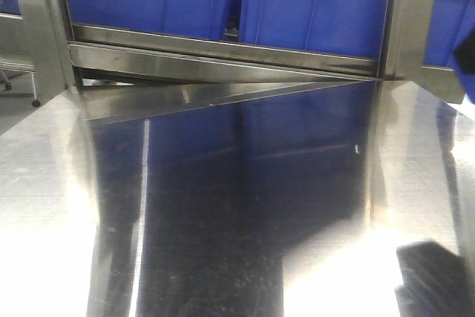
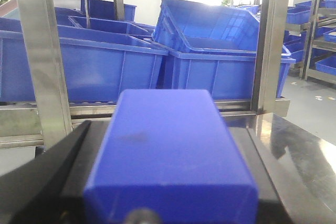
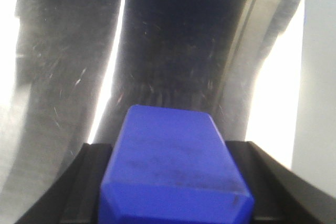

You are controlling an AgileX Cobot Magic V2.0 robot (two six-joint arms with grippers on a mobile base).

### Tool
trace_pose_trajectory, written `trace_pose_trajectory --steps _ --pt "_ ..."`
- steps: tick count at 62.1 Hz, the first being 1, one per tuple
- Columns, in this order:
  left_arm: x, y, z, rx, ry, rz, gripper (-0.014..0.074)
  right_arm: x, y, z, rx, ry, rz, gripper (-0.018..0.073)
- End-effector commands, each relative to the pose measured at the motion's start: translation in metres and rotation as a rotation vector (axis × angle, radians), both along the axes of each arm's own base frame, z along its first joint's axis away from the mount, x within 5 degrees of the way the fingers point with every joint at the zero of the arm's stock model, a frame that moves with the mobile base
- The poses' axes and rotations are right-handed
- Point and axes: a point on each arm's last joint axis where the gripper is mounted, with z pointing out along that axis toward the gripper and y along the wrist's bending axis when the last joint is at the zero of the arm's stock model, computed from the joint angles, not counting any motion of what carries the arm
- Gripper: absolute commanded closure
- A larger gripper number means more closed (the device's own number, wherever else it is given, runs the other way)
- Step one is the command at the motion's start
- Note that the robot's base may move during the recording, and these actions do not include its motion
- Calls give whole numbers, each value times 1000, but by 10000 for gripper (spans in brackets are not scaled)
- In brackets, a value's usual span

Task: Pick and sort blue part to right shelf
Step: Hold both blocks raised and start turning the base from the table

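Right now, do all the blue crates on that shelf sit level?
No, one tilted crate leans at an angle on the level crate beneath it.

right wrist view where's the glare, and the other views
Right wrist view: white glare bands on the steel table, near blue block soft. Front view: bright patches, crates reflected blue. Left wrist view: blown-out light behind the crates.

Hard overhead light burns the polished counter (image 1: 44,183) to white glare at the left and lower right of the front view, while a dark, blue-tinted reflection fills its middle. In the left wrist view a blown-out patch glows behind the blue crates (image 2: 220,35), and the nearest foreground is soft. The right wrist view is blurred, with overexposed streaks on scratched steel.
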Motion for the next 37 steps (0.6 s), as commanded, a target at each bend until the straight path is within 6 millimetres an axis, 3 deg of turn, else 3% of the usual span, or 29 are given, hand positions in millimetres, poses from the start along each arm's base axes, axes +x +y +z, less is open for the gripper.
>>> trace_pose_trajectory --steps 1,13,37 --pt "-2 -1 15 -35 -88 -23 302 -17 -6 15 29 -192 35 334" --pt "-2 -1 15 -35 -88 -23 302 -59 -22 16 51 -345 42 334" --pt "-2 -1 15 -35 -88 -23 302 -134 -54 50 79 -774 29 334"
